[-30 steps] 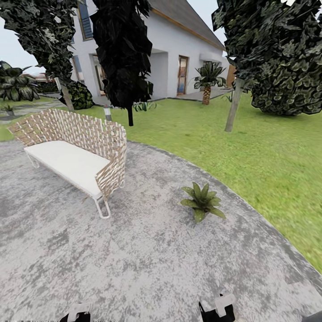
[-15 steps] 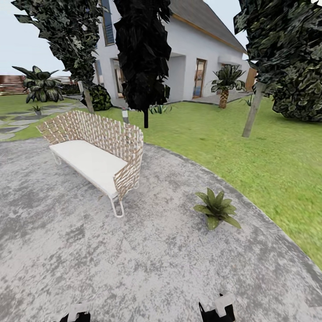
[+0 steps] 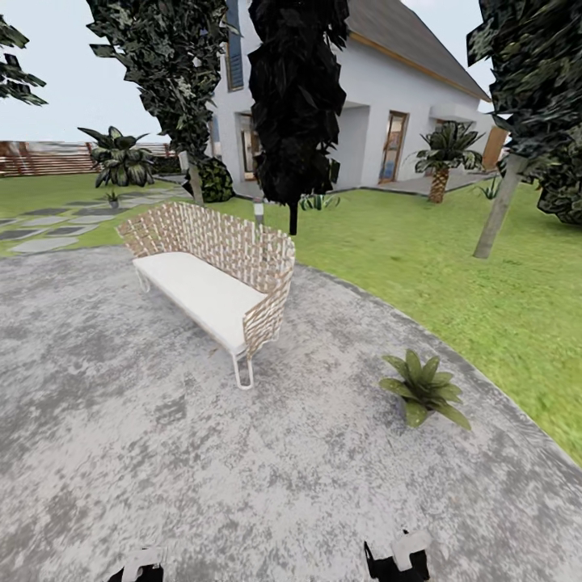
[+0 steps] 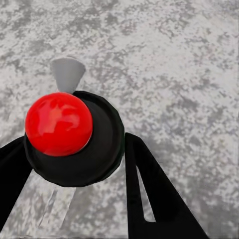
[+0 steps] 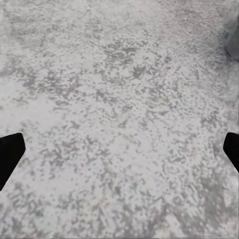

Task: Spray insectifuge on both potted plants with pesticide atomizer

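Since the earlier frames the head camera has swung left: the woven wicker bench (image 3: 212, 279) with its white cushion and the potted plant (image 3: 423, 390) now sit further right in the picture, and a brown slatted fence (image 3: 44, 158) and flat stepping stones (image 3: 50, 230) have come into sight. The plant, a low rosette of pointed green leaves, stands on the grey speckled paving (image 3: 162, 453) near the lawn (image 3: 453, 283). A second small rosette (image 3: 113, 197) stands far off by the stones. The left gripper (image 4: 74, 164) has its black jaws clamped on the pesticide atomizer (image 4: 74, 137), round, black, with a glossy red knob and grey nozzle. The right gripper (image 5: 119, 149) holds its jaws wide apart above bare paving.
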`<state>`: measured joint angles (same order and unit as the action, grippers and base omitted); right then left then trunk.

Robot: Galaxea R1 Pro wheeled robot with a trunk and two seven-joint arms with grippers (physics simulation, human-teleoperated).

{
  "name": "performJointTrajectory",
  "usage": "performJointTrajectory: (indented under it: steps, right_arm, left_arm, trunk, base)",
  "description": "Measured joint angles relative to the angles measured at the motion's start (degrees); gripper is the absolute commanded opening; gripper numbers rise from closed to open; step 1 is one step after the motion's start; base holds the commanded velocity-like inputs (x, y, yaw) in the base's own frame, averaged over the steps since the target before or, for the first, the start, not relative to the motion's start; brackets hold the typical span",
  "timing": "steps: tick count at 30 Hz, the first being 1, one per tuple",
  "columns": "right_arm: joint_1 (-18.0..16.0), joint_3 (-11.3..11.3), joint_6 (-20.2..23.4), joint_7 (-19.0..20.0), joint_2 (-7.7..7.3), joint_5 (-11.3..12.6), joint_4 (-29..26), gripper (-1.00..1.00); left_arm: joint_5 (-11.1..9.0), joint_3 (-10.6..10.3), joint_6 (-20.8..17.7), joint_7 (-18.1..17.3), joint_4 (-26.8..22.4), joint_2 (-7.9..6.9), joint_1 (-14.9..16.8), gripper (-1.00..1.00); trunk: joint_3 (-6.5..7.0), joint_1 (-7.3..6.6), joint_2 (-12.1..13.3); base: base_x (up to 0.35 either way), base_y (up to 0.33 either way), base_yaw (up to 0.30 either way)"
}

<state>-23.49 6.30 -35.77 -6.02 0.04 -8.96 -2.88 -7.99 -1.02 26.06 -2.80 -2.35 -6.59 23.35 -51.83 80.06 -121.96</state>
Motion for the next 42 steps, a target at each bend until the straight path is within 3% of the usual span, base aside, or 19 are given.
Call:
performJointTrajectory:
  steps: [5,42]
  right_arm:
    - [0.0,0.1,0.0,-2.2,0.04,-0.1,0.0,1.00]
    - [0.2,0.1,0.0,-2.6,0.06,-0.1,0.0,1.00]
  left_arm:
    - [0.0,0.0,0.0,0.0,-0.1,0.08,0.0,-1.00]
    - [0.0,0.0,0.0,0.0,-0.1,0.10,0.0,-1.00]
  trunk:
    - [0.27,-0.02,0.0]
    - [1.54,-0.01,0.0]
  base:
    - [-0.042,0.194,0.237]
    - [0.000,0.002,0.237]
